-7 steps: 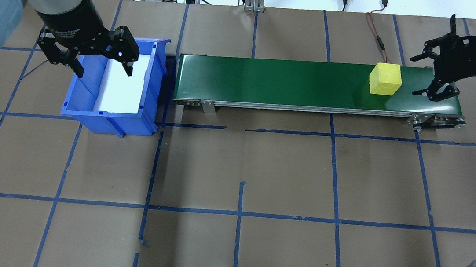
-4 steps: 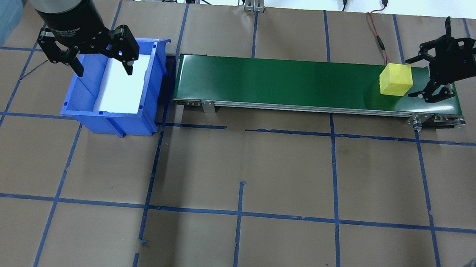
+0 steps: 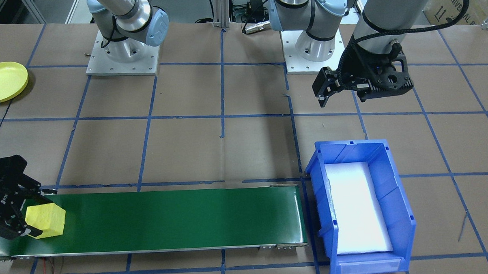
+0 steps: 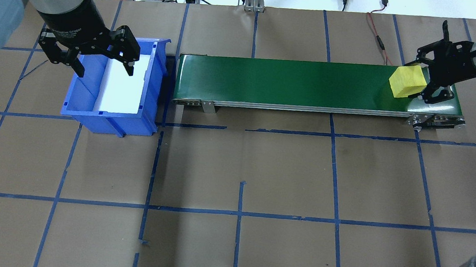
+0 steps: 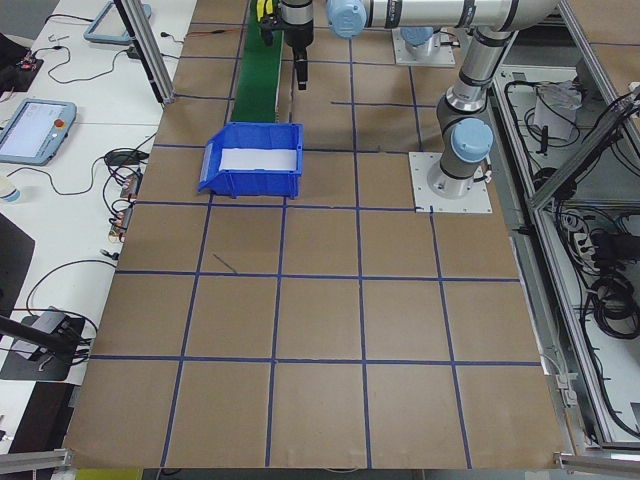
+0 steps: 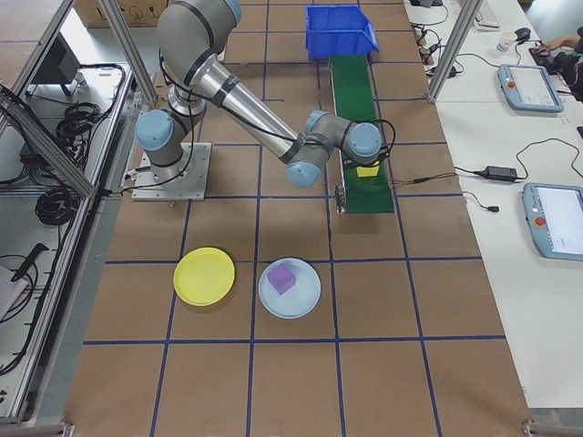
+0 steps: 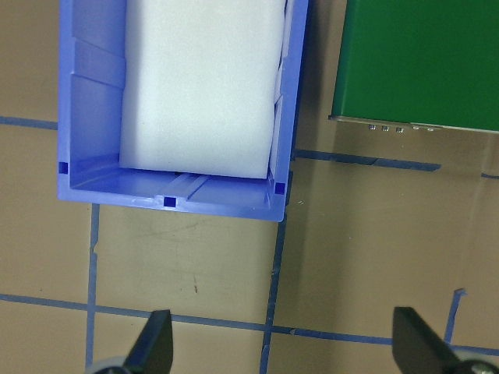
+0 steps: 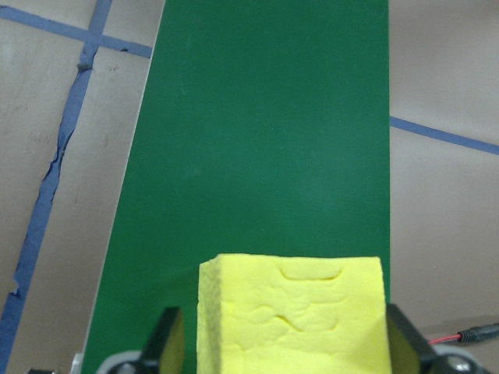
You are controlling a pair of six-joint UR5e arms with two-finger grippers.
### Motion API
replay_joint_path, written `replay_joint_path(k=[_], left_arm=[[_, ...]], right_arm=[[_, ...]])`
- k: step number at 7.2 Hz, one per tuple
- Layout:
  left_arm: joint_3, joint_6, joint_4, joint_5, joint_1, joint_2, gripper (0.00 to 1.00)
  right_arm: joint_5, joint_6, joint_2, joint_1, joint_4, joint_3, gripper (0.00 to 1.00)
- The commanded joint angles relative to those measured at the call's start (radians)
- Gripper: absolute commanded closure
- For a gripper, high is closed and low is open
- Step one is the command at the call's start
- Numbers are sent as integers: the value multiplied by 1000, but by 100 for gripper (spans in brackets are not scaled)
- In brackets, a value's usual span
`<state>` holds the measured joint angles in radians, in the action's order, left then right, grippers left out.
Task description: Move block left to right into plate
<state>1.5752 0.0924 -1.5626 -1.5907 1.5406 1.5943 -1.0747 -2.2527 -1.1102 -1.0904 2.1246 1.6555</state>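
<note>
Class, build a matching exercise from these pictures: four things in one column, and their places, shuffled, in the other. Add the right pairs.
Things:
1. yellow block
2. purple block
3. yellow plate
4. left gripper

Places:
A. on the pale blue plate
B. above the blue bin
C. on the green belt, between the right gripper fingers
D. empty on the table

Pairs: 1-C, 2-A, 3-D, 4-B
</note>
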Motion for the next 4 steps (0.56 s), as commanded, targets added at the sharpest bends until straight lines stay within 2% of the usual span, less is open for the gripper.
replay_joint_path(k=[1,3,4], left_arm=[[2,0,1,0,0,0,0],[2,-3,1,0,0,0,0],[2,-3,1,-2,-2,0,0]], right_arm=[[-67,1,-14,1,0,-2,92],[-71,5,-39,9,5,-5,92],[-73,11,-98,38,-8,12,93]])
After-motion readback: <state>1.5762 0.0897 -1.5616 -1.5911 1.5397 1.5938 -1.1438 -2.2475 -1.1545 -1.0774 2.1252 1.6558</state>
